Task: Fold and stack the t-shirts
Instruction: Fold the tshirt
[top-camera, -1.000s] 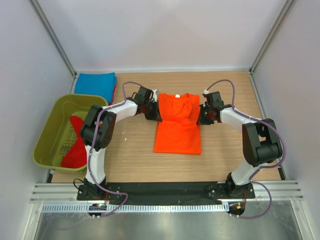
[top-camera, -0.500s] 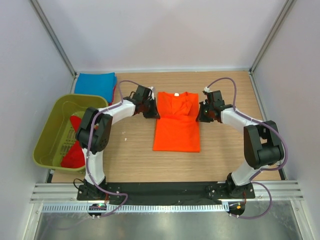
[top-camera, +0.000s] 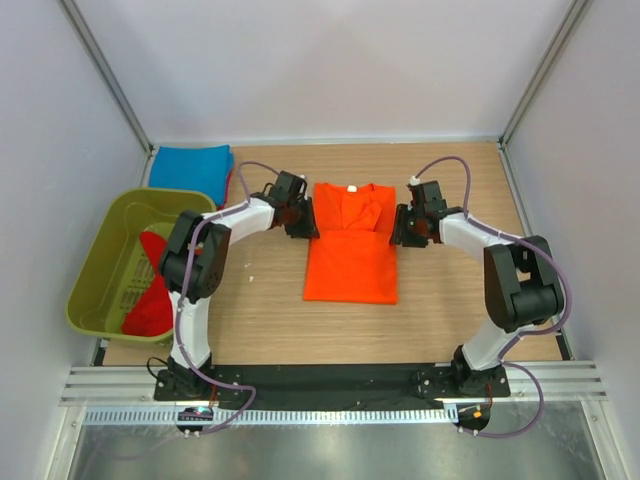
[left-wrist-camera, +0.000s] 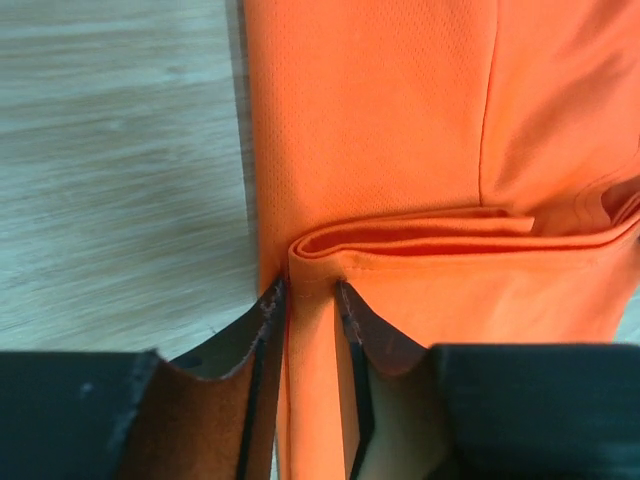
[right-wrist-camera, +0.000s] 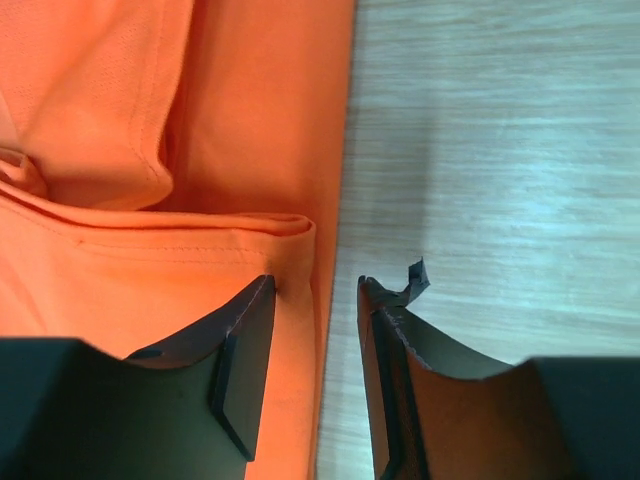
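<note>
On the table (top-camera: 450, 310), left fingers (left-wrist-camera: 230, 370) and right fingers (right-wrist-camera: 245, 350) are apart at the shirt (top-camera: 352, 265) edges; I could drag its fold.

Orange t-shirt (top-camera: 352, 252) flat at centre, sleeves folded in; blue t-shirt (top-camera: 192, 168) folded far-left; red t-shirt (top-camera: 150, 305) crumpled in tub (top-camera: 95, 265).

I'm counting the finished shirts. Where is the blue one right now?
In the top view, the blue t-shirt lies folded at the far left corner of the table, just beyond the olive-green tub.
</note>
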